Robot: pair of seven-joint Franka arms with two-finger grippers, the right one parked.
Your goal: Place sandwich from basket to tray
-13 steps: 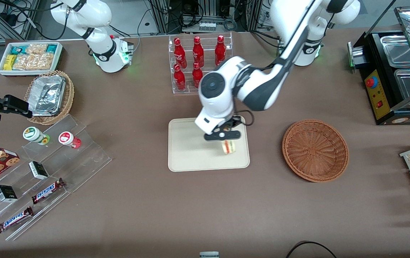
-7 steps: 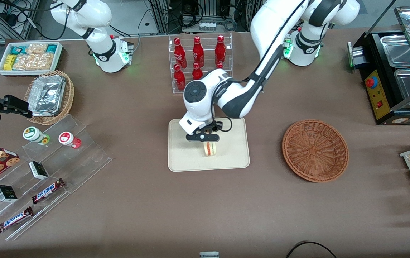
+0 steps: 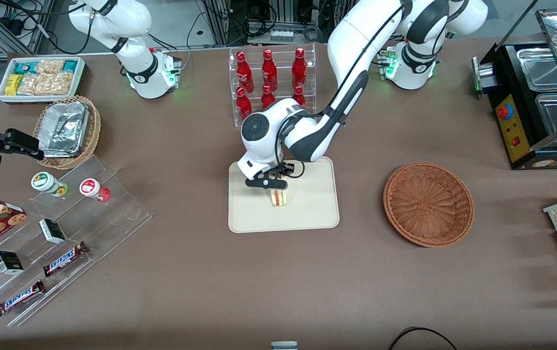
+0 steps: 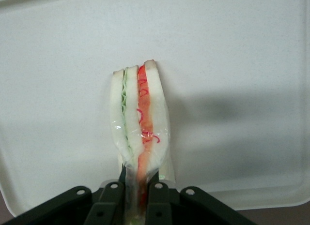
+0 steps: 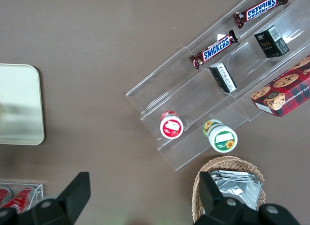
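Observation:
My left gripper (image 3: 272,187) is over the middle of the cream tray (image 3: 317,214) and is shut on the sandwich (image 3: 278,198), a wrapped wedge of white bread with red and green filling. In the left wrist view the sandwich (image 4: 139,118) hangs from the black fingers (image 4: 159,198), which pinch its wrapped end, with the tray (image 4: 232,55) just below it. I cannot tell whether the sandwich touches the tray. The reddish-brown wicker basket (image 3: 428,203) stands empty beside the tray, toward the working arm's end of the table.
A clear rack of red bottles (image 3: 269,82) stands farther from the front camera than the tray. Toward the parked arm's end are a clear stepped shelf (image 3: 64,233) with snacks, a tan basket of foil trays (image 3: 68,130) and a white tub of packets (image 3: 41,78). A black food warmer (image 3: 536,97) stands at the working arm's end.
My left gripper has carried the sandwich from the tray's basket-side part to its middle and lowered it closer to the tray.

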